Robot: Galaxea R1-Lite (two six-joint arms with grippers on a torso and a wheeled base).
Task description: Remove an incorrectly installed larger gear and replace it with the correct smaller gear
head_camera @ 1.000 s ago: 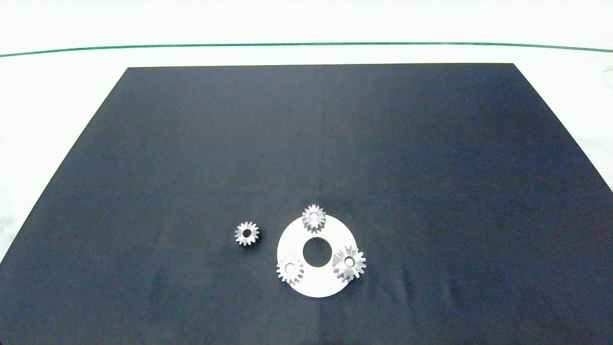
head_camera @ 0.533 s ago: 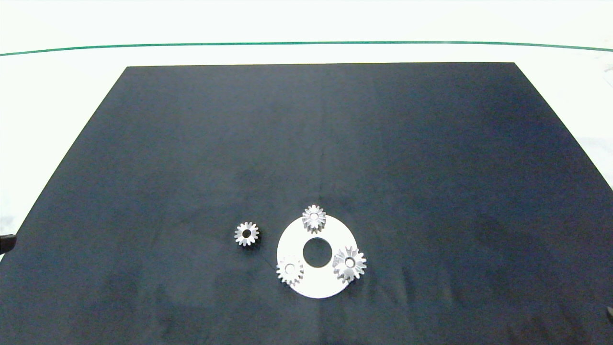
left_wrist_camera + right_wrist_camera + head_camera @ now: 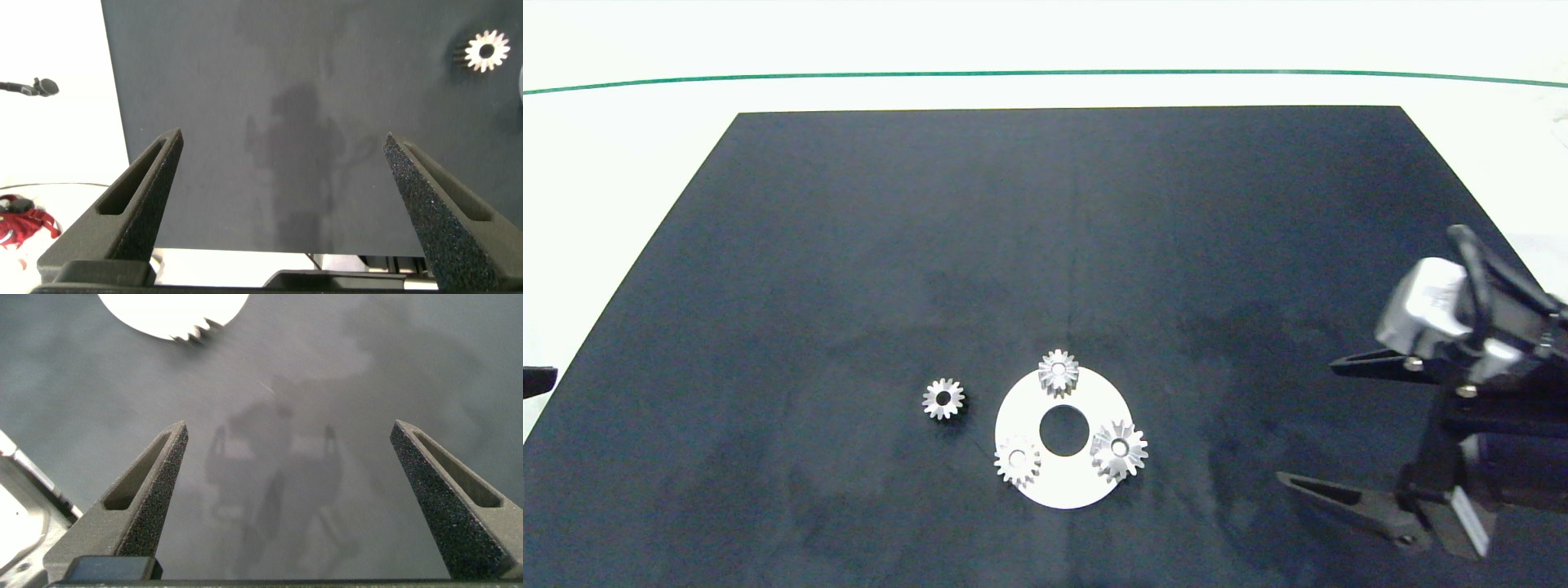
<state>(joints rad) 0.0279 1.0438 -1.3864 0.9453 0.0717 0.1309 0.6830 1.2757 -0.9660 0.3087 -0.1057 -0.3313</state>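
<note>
The wide silver metal larger gear [image 3: 1119, 448] with flared teeth sits on the lower right of the flat white ring plate [image 3: 1062, 488], low in the frame's centre; the spare small short-toothed smaller gear [image 3: 943, 398] lies on the dark mat left of it. The right gripper [image 3: 1311, 425], fingers spread wide and empty, hovers at right. It should centre over the flared gear and lift straight up, sparing the neighbours; the left gripper [image 3: 282, 171] is open at the left edge.

The right end effector [image 3: 1307, 425] reaches in from 4 o'clock, fingers spread wide; the left end effector [image 3: 282, 175] is equally wide open.
</note>
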